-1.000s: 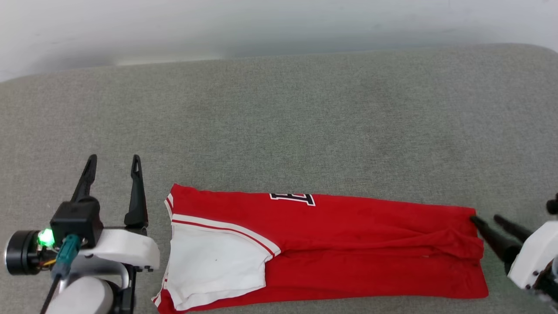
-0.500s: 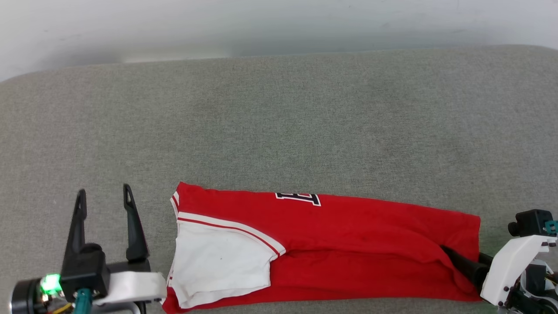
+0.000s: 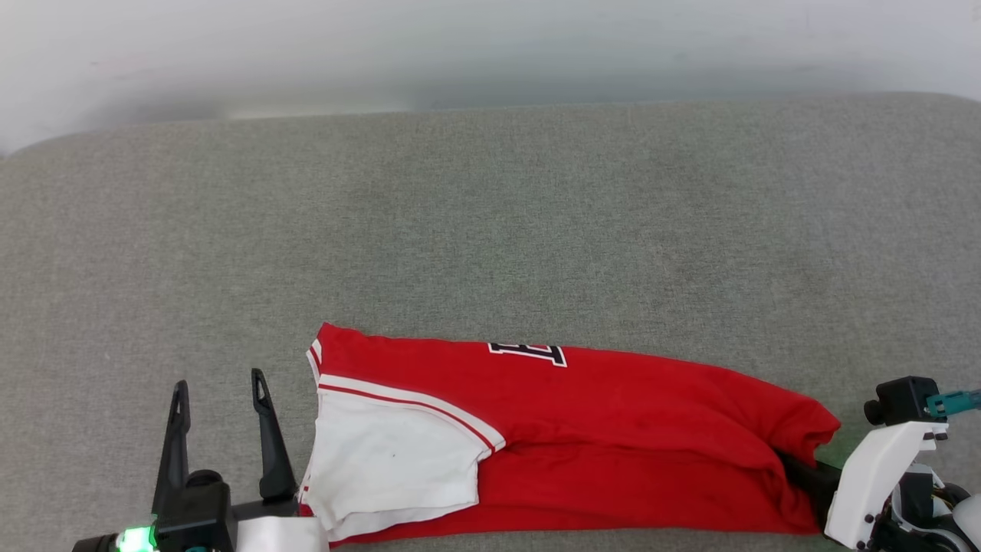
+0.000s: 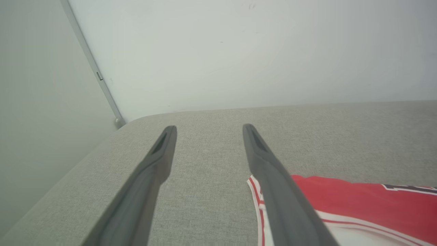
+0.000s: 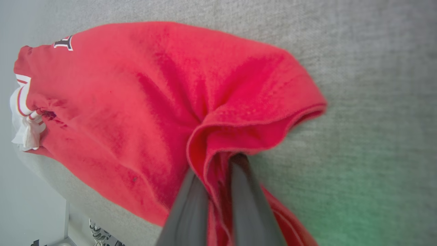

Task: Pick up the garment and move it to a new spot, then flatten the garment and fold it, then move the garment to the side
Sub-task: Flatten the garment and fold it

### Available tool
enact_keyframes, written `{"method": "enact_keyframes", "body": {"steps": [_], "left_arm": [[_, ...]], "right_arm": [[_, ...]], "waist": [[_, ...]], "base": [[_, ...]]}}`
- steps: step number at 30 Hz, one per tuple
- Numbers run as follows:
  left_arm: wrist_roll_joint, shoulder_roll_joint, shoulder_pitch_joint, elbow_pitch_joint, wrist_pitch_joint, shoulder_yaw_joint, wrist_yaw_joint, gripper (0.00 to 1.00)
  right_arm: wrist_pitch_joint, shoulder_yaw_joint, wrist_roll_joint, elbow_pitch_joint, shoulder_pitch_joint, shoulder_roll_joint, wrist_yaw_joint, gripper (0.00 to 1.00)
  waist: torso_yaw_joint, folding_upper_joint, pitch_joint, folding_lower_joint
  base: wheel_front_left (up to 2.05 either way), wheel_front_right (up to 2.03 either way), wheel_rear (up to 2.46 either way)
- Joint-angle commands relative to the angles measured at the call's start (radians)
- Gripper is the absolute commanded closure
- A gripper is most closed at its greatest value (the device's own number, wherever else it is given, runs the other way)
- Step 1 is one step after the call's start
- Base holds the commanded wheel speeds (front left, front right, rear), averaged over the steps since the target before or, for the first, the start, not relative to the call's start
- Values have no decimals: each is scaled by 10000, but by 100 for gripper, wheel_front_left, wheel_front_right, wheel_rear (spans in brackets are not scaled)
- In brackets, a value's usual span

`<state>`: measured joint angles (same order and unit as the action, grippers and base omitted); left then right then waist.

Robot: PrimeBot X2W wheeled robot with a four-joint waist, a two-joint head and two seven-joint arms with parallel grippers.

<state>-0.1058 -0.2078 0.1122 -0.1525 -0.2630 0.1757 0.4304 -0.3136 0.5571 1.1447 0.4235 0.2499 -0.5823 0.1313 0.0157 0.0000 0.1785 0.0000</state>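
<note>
The garment (image 3: 605, 429) is a red shirt with a white sleeve, folded into a long strip near the front edge of the grey surface. Its red body (image 5: 136, 102) bunches up at the hem end in the right wrist view. My right gripper (image 5: 218, 171) is shut on the garment's right hem, red cloth pinched between its fingers (image 5: 245, 201); from the head camera the right gripper (image 3: 797, 471) is tucked under the lifted cloth. My left gripper (image 3: 221, 387) stands open just left of the collar end, touching nothing. The left gripper (image 4: 208, 131) holds nothing, with the garment (image 4: 358, 205) to its right.
The grey padded surface (image 3: 490, 230) stretches wide behind the garment, with a pale wall (image 3: 490, 46) along its far edge. Its left corner (image 4: 126, 124) meets a wall seam. A green glow from a light falls on the cloth surface (image 5: 358, 191).
My right gripper went under the right hem and shut on it, bunching and lifting that end. The left gripper dropped lower in view and stayed open. The camera shifted slightly.
</note>
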Motion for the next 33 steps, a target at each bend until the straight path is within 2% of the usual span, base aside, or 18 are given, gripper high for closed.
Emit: {"method": "enact_keyframes", "body": {"steps": [1,7,14,19,25,27,29,33], "left_arm": [[81,61,125,36,-21,-95,-67,0],[462,437,396,83,-22,-401,-360,0],[698,645,659,223,-22,-574,-629,0],[855,697,761,257,-22,-607,-840,0],[930,748,848,343,-22,-604,-1018,0],[943,770,838,364,-22,-623,-1028,0],[930,793,800,425,-22,-646,-1064,0],[896,857,621,482,-22,-713,-1138,0]], "right_arm": [[-182,230,-22,155,-260,127,-11,100],[-168,-318,-19,196,-24,-675,-17,100],[-648,-1082,-105,762,197,-1575,-13,100],[-1339,-1256,-297,788,237,-1854,-11,100],[-2423,-1313,166,-1055,-108,-1892,-8,100],[-2695,-1344,363,-1873,-152,-1693,-8,100],[-2886,-1267,170,-2673,-115,-1689,-8,100],[-3369,-906,-138,-4163,228,-1279,-8,100]], "waist": [[9,0,-52,0],[22,0,-312,0],[28,0,-541,0],[30,0,-703,0],[69,0,-846,0],[86,0,-853,0],[119,0,-830,0],[201,0,-732,0]], "base": [[0,0,0],[0,0,0],[0,0,0],[0,0,0],[0,0,0],[0,0,0],[0,0,0],[0,0,0]]}}
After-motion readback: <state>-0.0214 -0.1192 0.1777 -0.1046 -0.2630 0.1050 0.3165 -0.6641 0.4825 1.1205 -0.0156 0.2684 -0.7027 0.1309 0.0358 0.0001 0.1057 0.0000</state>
